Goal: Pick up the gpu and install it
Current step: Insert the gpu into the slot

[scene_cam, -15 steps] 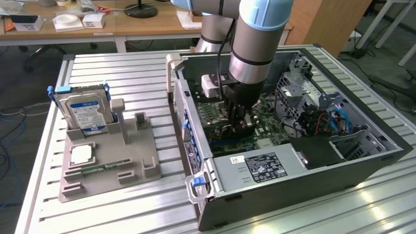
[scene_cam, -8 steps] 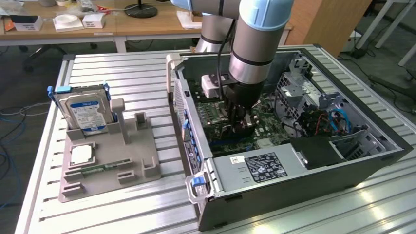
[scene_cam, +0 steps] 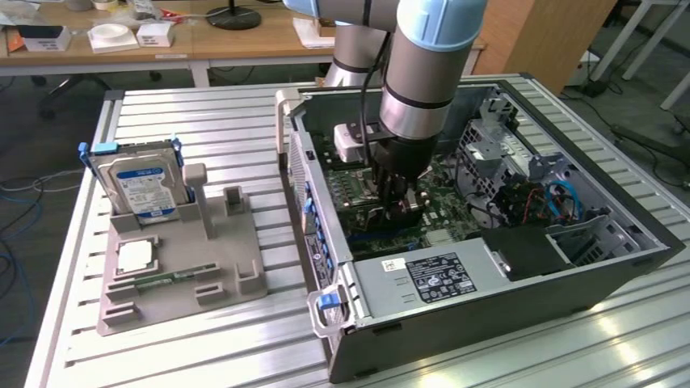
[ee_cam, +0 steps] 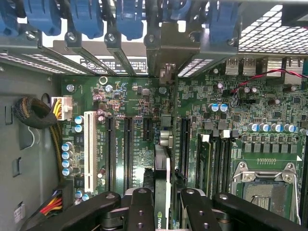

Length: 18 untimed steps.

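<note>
gpu (ee_cam: 161, 192) held edge-on, low center in the wrist view, standing over the motherboard (ee_cam: 144, 130) slots. End effector (ee_cam: 161, 211) clamped on gpu, down inside the open PC case (scene_cam: 603, 267), center frame in exterior view. Hard drive (scene_cam: 140, 187) upright in the gray holder (scene_cam: 232, 279), left on tabletop (scene_cam: 194, 121).

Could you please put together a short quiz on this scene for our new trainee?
1. True or false: the hard drive stands upright in the grey fixture, outside the computer case.
2. What is the gripper holding? A) a memory stick B) the gpu C) a cable
3. Fill in: the gripper holds its load edge-on above the green ___ inside the computer case.

Key: 1 true; 2 B; 3 motherboard.
</note>
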Each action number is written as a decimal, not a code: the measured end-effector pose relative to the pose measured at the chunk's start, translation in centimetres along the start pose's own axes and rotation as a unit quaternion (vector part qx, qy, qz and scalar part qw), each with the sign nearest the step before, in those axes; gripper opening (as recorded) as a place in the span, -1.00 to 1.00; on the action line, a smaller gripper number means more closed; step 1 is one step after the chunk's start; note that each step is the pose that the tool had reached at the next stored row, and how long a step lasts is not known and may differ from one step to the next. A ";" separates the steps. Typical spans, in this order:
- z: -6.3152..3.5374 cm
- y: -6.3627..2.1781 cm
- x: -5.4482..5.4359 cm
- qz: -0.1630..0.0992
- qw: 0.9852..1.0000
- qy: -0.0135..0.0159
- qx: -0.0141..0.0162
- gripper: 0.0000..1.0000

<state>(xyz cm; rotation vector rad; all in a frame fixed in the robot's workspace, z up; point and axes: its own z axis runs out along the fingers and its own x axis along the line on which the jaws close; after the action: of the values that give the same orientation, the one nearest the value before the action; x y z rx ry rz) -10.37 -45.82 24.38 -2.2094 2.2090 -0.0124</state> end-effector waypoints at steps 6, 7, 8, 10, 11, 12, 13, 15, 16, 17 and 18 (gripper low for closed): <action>0.30 0.00 0.0 0.000 1.000 0.000 0.000 -0.48; 0.30 0.00 0.0 0.000 1.000 0.000 0.000 -0.48; 0.30 0.00 0.0 0.000 1.000 0.000 0.000 -0.48; 0.30 0.00 0.0 0.000 1.000 0.000 0.000 -0.48; 0.30 0.00 0.0 0.000 1.000 0.000 0.000 -0.48; 0.31 0.00 0.0 0.000 1.000 0.000 0.000 -0.48; 0.30 0.00 0.0 0.000 1.000 0.000 0.000 -0.48; 0.31 0.05 0.0 0.000 1.000 0.000 0.000 -0.48; 0.31 0.09 0.0 0.000 1.000 0.000 0.000 -0.48; 0.30 0.10 0.0 0.000 1.000 0.000 0.000 -0.48; 0.31 0.11 0.0 0.000 1.000 0.000 0.000 -0.48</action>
<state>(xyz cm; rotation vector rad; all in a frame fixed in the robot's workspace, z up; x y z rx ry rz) -10.48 -45.81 24.07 -2.2095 2.2086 -0.0123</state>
